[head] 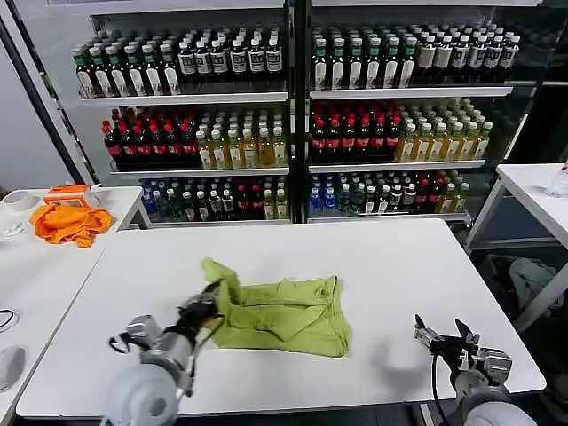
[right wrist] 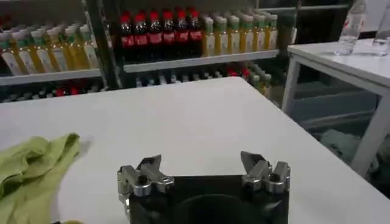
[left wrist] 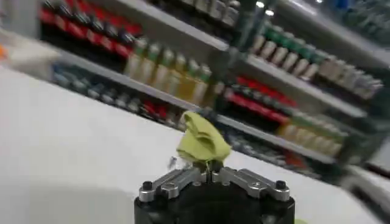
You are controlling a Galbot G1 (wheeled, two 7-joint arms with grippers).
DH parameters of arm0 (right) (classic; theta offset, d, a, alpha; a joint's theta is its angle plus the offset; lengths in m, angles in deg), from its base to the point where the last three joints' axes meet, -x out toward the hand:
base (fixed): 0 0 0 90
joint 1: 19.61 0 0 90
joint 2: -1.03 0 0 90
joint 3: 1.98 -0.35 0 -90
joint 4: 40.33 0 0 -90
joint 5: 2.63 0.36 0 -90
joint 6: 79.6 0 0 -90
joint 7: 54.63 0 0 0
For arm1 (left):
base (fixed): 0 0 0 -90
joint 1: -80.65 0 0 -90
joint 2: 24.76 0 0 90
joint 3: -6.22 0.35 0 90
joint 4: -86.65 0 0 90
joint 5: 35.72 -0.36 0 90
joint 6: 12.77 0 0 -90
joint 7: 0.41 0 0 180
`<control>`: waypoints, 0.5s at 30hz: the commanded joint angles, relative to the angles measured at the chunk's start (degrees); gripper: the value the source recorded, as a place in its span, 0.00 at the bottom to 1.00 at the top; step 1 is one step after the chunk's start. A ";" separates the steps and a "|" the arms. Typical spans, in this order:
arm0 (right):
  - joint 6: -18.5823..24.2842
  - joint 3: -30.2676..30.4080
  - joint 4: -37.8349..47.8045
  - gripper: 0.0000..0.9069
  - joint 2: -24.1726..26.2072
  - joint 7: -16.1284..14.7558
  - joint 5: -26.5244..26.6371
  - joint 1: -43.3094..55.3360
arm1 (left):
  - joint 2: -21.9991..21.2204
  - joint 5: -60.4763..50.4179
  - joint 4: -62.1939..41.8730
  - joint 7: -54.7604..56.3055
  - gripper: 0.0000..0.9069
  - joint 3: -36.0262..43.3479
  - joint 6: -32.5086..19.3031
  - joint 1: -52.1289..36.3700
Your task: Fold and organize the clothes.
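The lime green T-shirt (head: pixel 284 315) lies crumpled near the middle of the white table (head: pixel 382 275), partly folded over itself. My left gripper (head: pixel 211 297) is shut on the shirt's left edge and holds a corner of it lifted off the table. In the left wrist view that pinched corner (left wrist: pixel 201 143) stands up right above the closed jaws of the left gripper (left wrist: pixel 212 167). My right gripper (head: pixel 439 335) hovers open over bare table to the right of the shirt, apart from it. The right wrist view shows the right gripper (right wrist: pixel 201 163) open with nothing between its jaws, and the shirt (right wrist: pixel 33 167) off to one side.
An orange cloth (head: pixel 69 222) lies on a second white table (head: pixel 35 266) at the left. Shelves of bottles (head: pixel 293 115) stand behind the table. Another white table (head: pixel 537 191) stands at the right. A grey object (head: pixel 9 364) sits at the near left edge.
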 commanded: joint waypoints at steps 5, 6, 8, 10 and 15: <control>0.71 -2.19 -0.60 1.00 0.02 -0.27 0.17 -2.98 | -18.55 -0.20 -14.48 -0.22 0.02 19.24 0.58 -9.02; 0.77 -2.21 -0.44 1.00 0.01 -0.26 0.18 -2.97 | -19.51 -1.48 -15.89 -0.13 0.02 19.89 0.60 -9.71; 0.82 -2.16 -0.27 1.00 -0.02 -0.22 0.18 -2.88 | -21.21 -2.42 -19.85 0.44 0.02 20.93 0.52 -11.37; 0.79 -1.99 -0.13 1.00 -0.02 -0.15 0.17 -2.67 | -22.86 -4.32 -23.32 1.44 0.02 21.45 0.32 -12.95; 0.63 -1.40 0.11 1.00 0.30 0.07 0.30 -1.75 | -24.92 -7.55 -28.66 3.97 0.02 22.74 -0.41 -15.56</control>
